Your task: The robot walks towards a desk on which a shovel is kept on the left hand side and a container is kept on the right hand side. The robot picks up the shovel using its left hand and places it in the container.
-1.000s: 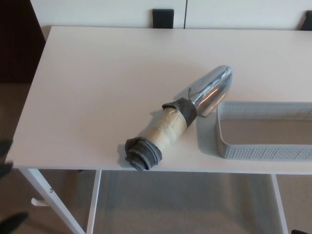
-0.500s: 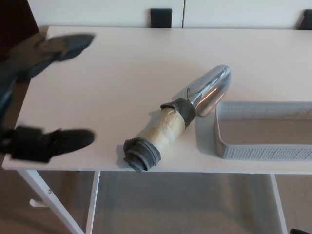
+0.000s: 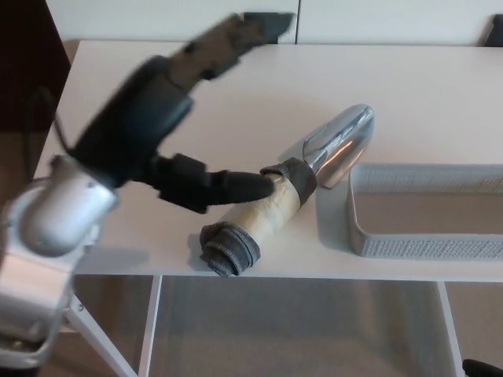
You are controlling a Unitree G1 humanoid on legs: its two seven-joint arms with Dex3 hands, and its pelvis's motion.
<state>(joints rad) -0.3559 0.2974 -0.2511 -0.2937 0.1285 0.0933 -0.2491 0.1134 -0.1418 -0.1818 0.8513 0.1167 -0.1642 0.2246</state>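
Left hand (image 3: 169, 126) spread over the shovel (image 3: 287, 192), nothing gripped yet; lift and container (image 3: 428, 245) drop both remain.

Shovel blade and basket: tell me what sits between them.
Nothing. In the head view the shovel blade lies right against the basket near corner, no object between.

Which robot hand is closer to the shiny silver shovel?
Left. The left hand hovers open right over the silver shovel's taped handle; only a fingertip of the right hand is in view, at the bottom right corner.
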